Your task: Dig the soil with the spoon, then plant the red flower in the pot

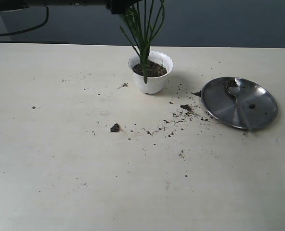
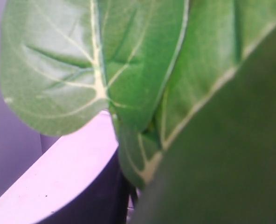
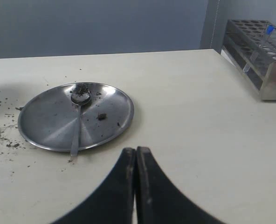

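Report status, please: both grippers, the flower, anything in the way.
Right gripper shut, empty. Left gripper up at the red flower stems, grip unclear. Stems hang in front of the pot, not yet in the soil. Spoon on the plate; nothing blocking.

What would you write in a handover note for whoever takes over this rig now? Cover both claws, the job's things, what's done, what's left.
Left claw: up at the stem tops; grip not visible.
Right claw: shut, empty, near the steel plate.
The spoon: lying on the plate, soil on its bowl.
The red flower: stems upright in front of the pot, not in the soil; blooms out of view.
Done: digging, apparently; stems are not in yet.
Left: put the stems in the soil, let go, check it stands.
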